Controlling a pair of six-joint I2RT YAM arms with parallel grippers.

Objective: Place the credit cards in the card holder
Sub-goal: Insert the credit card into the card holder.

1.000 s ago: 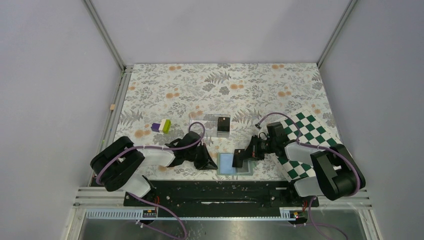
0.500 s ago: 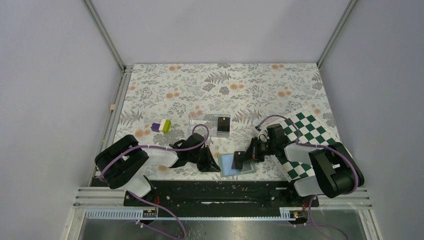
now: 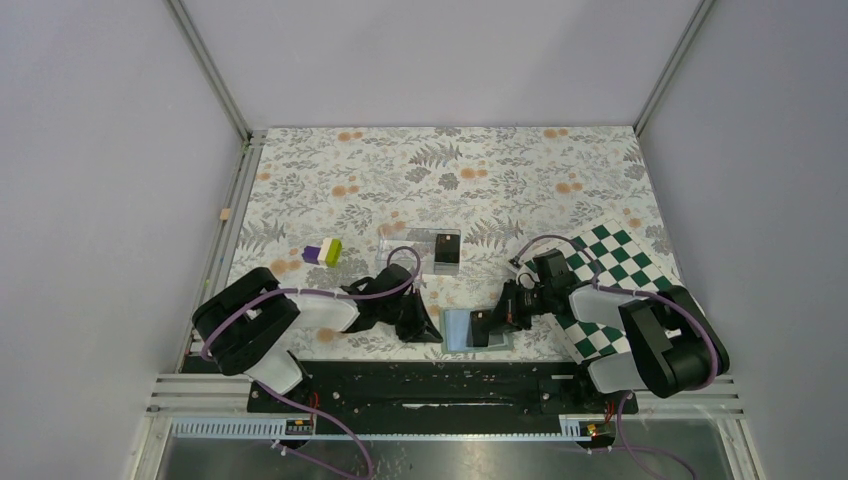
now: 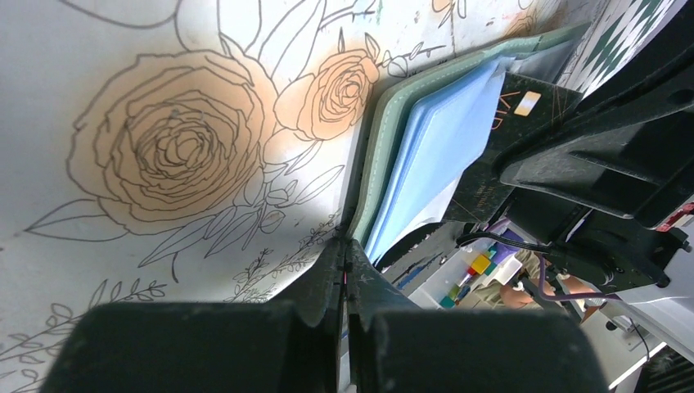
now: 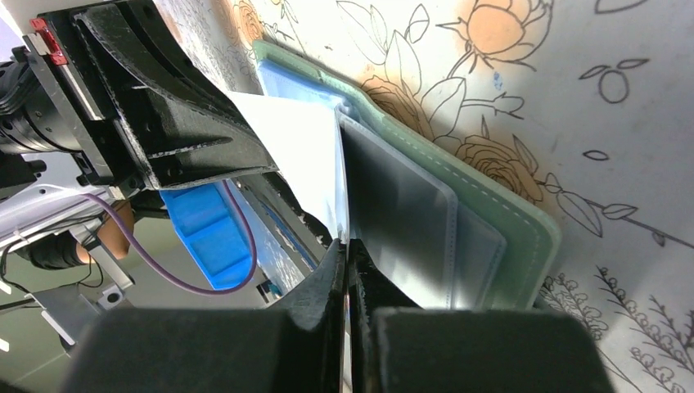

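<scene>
Right gripper (image 5: 345, 248) is clamped tight on a black credit card (image 4: 501, 135), the one with the tiny pale mark, and it is low over the open card holder (image 3: 460, 330) now. Half a second back it hung higher and more toward the holder's back side, and a second back higher still. The card's leading edge lies on the pale blue pockets (image 4: 446, 151); whether it has entered a slot I cannot tell. Left gripper (image 4: 344, 254), fingers pressed together, sits right at its left edge, tips against the sage-green cover. A second ago it was already there. The holder looks changed too: its blue leaf lay flat, and now it reads narrower and tipped up on that left side. My read is that the left arm is bracing or lifting the cover so the card can be fed in, so insertion is under way but not done. Beyond the holder, the second black card (image 3: 447, 250) waits in the clear acrylic box (image 3: 410, 238), untouched
</scene>
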